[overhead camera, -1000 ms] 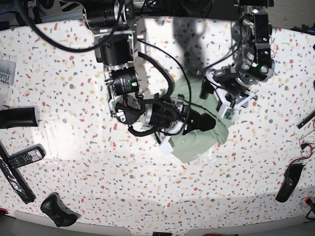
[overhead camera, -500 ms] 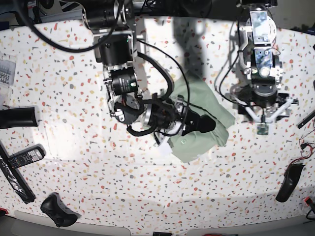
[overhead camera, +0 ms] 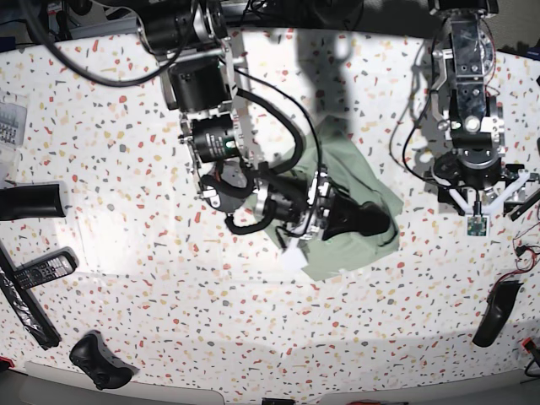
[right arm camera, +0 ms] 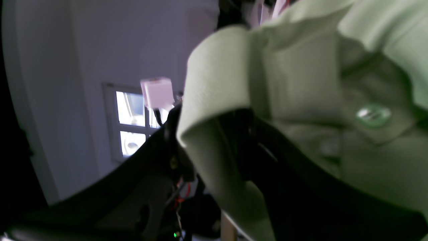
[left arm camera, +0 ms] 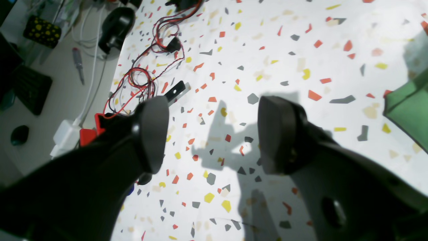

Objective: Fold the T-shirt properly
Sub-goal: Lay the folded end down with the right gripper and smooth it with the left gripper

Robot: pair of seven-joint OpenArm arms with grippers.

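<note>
Near the middle of the speckled terrazzo table [overhead camera: 126, 278] lies the pale sage-green cloth T-shirt [overhead camera: 354, 181], folded compact. Right gripper [overhead camera: 371, 221] is raised, a fold of the shirt between its jaws, how far open unclear; only its wrist view shows a button [right arm camera: 372, 115]. Left gripper [left arm camera: 214, 134] gapes wide, empty, over bare tabletop.

You have a white terrazzo-speckled table [overhead camera: 126, 287] carrying the sage-green T-shirt [overhead camera: 350, 181] near centre, a remote [overhead camera: 38, 272] and game controller [overhead camera: 99, 360] at one edge, red-black wires [left arm camera: 147, 72] opposite.
</note>
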